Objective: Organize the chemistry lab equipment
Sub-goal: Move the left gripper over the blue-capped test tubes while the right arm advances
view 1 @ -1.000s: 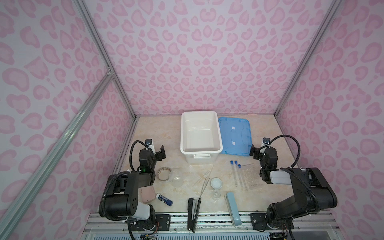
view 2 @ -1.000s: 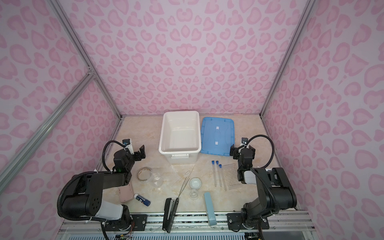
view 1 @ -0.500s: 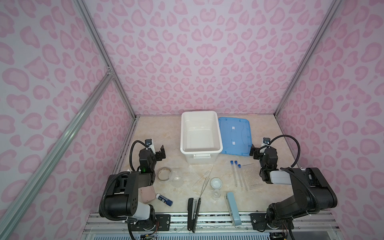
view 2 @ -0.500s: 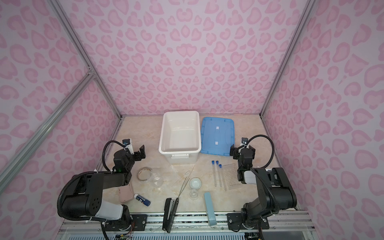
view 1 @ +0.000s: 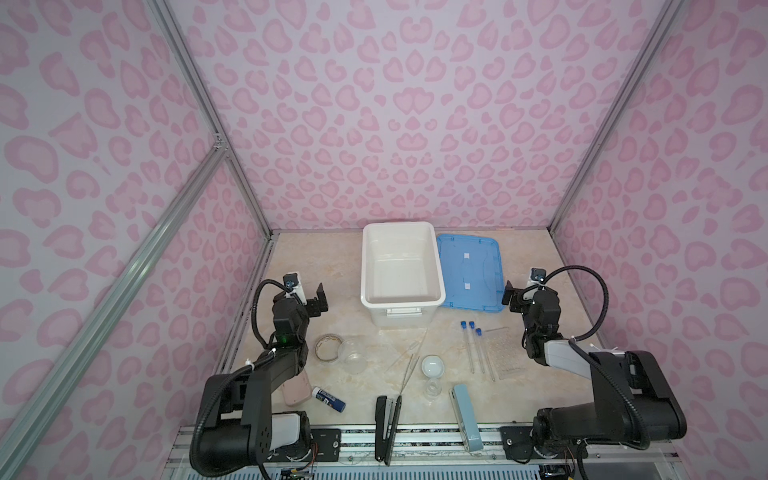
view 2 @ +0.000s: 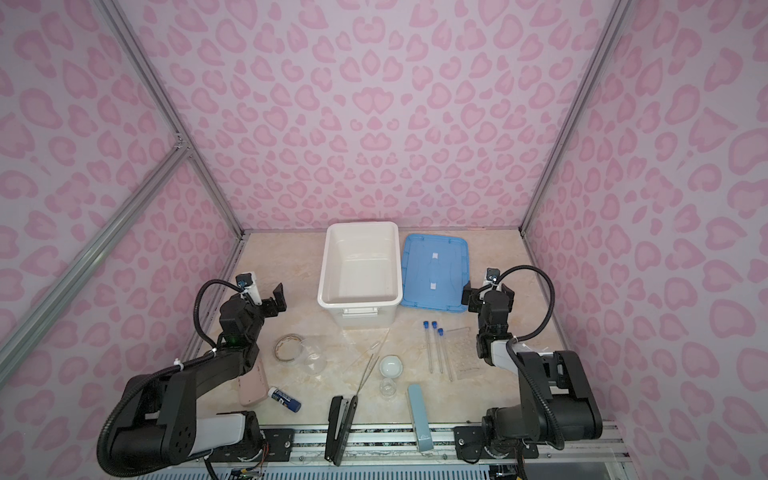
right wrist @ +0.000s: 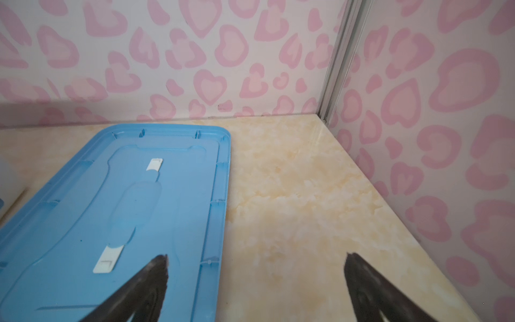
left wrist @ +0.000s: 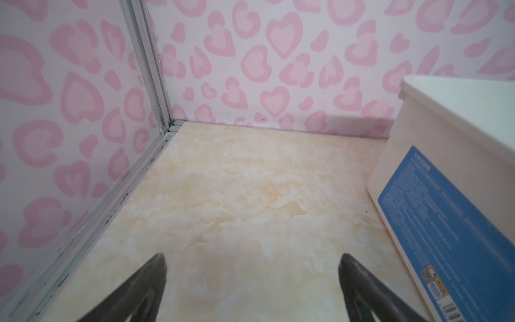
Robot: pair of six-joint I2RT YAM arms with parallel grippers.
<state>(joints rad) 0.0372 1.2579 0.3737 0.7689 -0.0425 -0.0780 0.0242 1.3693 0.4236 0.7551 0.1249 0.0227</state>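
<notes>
In a top view, the black stapler [view 1: 387, 428] and pale-blue stapler [view 1: 464, 413] lie at the bottom edge. Just above them, low in the middle, the little beaker [view 1: 432, 389] sits below the small white dish [view 1: 432, 367]. The thin droppers and rod [view 1: 409, 371] lie to their left. Further left, the round dish [view 1: 353, 356] touches the tape roll [view 1: 326, 348]. At right, three blue-capped tubes [view 1: 477, 349] lie beside the clear rack [view 1: 505, 353]. Higher, the left gripper [left wrist: 252, 260] and right gripper [right wrist: 256, 259] both gape wide, grasping nothing. Farthest up, the white bin [view 1: 401, 300] stands beside a blue lid [view 1: 469, 270].
</notes>
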